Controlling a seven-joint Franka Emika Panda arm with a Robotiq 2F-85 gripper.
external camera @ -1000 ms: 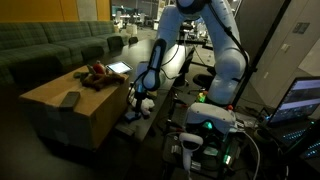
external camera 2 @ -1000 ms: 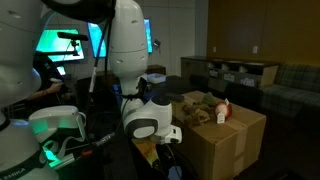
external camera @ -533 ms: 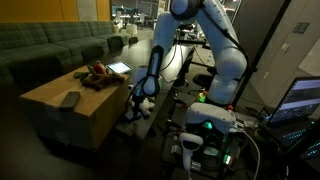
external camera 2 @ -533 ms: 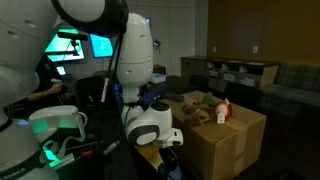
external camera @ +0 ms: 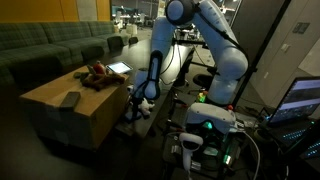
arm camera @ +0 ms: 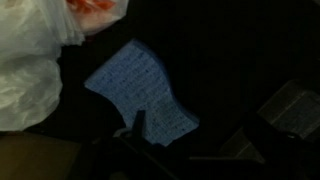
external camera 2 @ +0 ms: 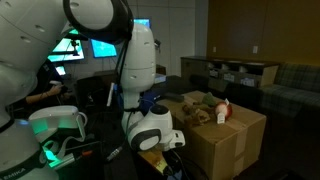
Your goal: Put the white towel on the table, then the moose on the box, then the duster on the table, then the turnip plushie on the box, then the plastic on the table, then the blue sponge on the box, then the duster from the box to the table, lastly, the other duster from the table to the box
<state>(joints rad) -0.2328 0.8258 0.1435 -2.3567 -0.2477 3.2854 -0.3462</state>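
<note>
While the jaws are held wide open and empty over the blue sponge [arm camera: 140,90] on the counter [arm camera: 250,50], the nearby white plastic [arm camera: 25,60] could be pinched if descent is misaligned.

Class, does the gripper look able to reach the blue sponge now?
Probably yes: the open gripper hangs over the blue sponge, which lies uncovered; the plastic sits beside it, not on it.

In the wrist view the sponge [arm camera: 143,92] lies mid-frame on the counter [arm camera: 240,50] with the plastic [arm camera: 28,62] at upper left, while in an exterior view the box [external camera: 70,122] stands left of centre, plush toys [external camera: 95,74] toward the back of its top and a flat thing [external camera: 70,99] nearer the front.
</note>
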